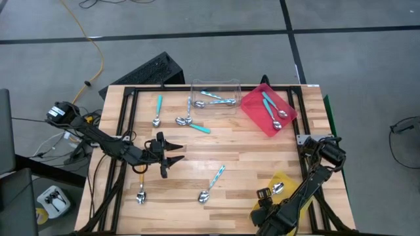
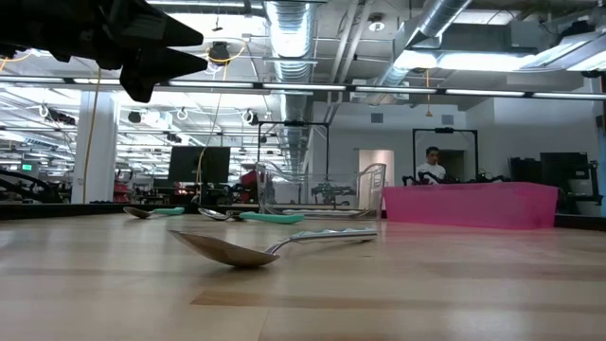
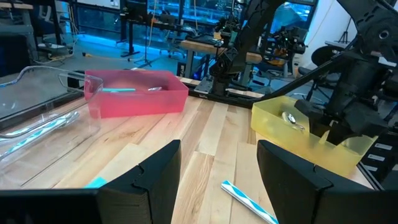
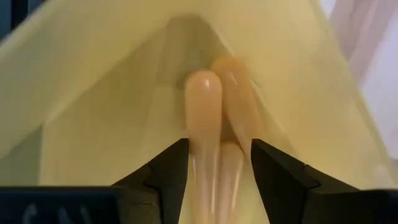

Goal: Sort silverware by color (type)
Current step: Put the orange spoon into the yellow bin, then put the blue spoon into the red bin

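My left gripper [image 1: 174, 153] hovers open above the table's left middle, fingers pointing right; it shows high up in the low view [image 2: 180, 49]. An orange-handled spoon [image 1: 140, 189] lies just near of it. A striped light-blue spoon [image 1: 212, 184] lies flat ahead of it [image 3: 247, 199]. Two teal spoons [image 1: 158, 110] [image 1: 194, 125] lie farther back. My right gripper [image 4: 214, 165] is open, low inside the yellow tray [image 1: 283, 183], its fingers on either side of orange spoon handles [image 4: 205, 115] lying in the tray's corner. My right gripper stands open around the orange handles [image 4: 202, 149] in the yellow tray. I cannot tell whether its fingers touch them. The handles lie on the tray's floor.
A clear tray [image 1: 231, 84] at the far middle holds light-blue spoons [image 1: 216, 99]. A red tray [image 1: 256, 113] to its right holds teal spoons [image 1: 272, 110]. The striped light-blue spoon lies on the wood between the two arms. A person [image 2: 432, 166] stands in the room behind the table.
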Controlling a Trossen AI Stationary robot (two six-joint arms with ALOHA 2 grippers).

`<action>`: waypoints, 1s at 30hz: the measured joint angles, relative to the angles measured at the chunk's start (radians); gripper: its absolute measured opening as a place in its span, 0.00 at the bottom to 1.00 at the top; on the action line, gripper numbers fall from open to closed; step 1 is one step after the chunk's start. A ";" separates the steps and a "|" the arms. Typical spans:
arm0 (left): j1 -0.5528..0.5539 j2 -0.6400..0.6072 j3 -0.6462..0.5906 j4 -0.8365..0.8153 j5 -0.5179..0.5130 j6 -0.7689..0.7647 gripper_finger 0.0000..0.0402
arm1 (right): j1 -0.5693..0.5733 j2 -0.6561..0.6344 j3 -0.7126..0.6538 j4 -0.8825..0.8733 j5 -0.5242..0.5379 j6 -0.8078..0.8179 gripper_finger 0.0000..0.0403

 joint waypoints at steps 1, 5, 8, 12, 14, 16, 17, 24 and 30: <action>0.000 0.000 0.000 0.001 0.000 -0.003 0.49 | 0.000 -0.010 0.000 -0.009 -0.005 0.000 0.49; 0.000 0.000 0.000 0.010 0.000 -0.033 0.49 | -0.010 -0.064 0.000 -0.026 -0.007 0.000 0.48; 0.000 0.000 0.000 0.014 0.000 -0.066 0.49 | -0.029 -0.109 0.000 -0.040 -0.008 0.000 0.47; 0.005 0.000 0.000 0.014 0.003 -0.138 0.49 | -0.061 -0.164 0.001 -0.042 -0.008 -0.001 0.46; 0.017 0.000 0.000 0.009 0.020 -0.195 0.49 | -0.082 -0.187 0.001 -0.043 -0.008 -0.001 0.46; 0.039 0.000 0.010 -0.039 0.052 -0.246 0.48 | -0.107 -0.204 0.001 -0.045 -0.008 -0.011 0.46; 0.054 0.000 0.030 -0.100 0.075 -0.268 0.48 | -0.121 -0.210 0.001 -0.043 -0.008 -0.024 0.46; 0.186 0.001 0.368 -0.900 0.121 -0.356 0.46 | -0.224 -0.215 0.001 -0.031 0.031 -0.213 0.46; 0.327 -0.001 0.585 -1.291 0.008 -0.350 0.46 | -0.314 -0.215 0.001 0.058 0.096 -0.306 0.46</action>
